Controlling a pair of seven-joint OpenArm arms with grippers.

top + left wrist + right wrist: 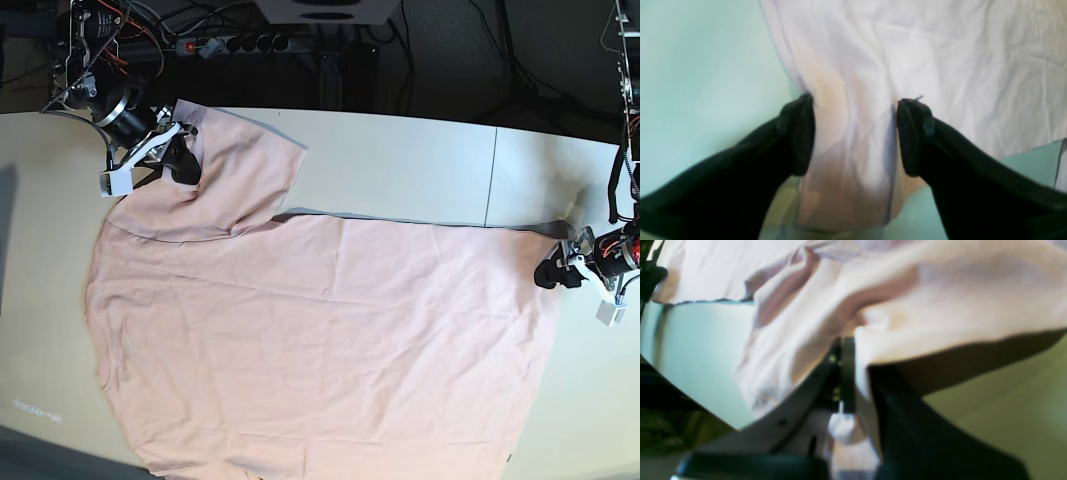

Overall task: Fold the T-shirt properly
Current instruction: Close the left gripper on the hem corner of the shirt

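The pale pink T-shirt lies spread plain side up over most of the table; no lettering or label shows. My right gripper, at the far left corner, is shut on a raised fold of the T-shirt; in the right wrist view a thin layer of cloth is pinched at the gripper. My left gripper is at the shirt's right edge. In the left wrist view its gripper has its jaws apart, with a ridge of the T-shirt running between the two fingers.
The white table shows bare behind the shirt, with a seam at the right. A power strip and cables lie beyond the far edge. The shirt's near hem reaches the table's front edge.
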